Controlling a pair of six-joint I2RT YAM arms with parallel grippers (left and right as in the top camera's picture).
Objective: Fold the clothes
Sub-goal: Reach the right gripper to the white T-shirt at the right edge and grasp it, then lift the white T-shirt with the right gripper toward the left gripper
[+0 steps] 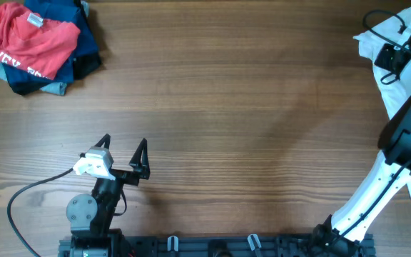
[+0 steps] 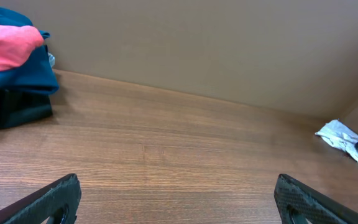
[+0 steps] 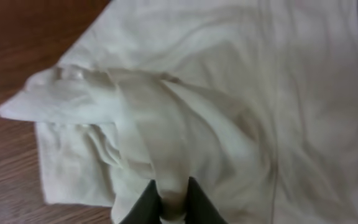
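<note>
the shirt (image 1: 371, 44) lies at the table's (image 1: 227, 93) far right edge, a heap of garments (image 1: 34, 43) at its far left corner, well apart.

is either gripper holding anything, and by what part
The right gripper pinches a raised fold of the white shirt; the left gripper is open and empty.

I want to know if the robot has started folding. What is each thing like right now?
white shirt: wrinkled, not folded, one bunch of fabric pinched.
right gripper: shut on the white shirt.
left gripper: open, holding nothing, over bare table.
red T-shirt: crumpled, lying on top of the pile.
navy garments: heaped under the red T-shirt.
</note>
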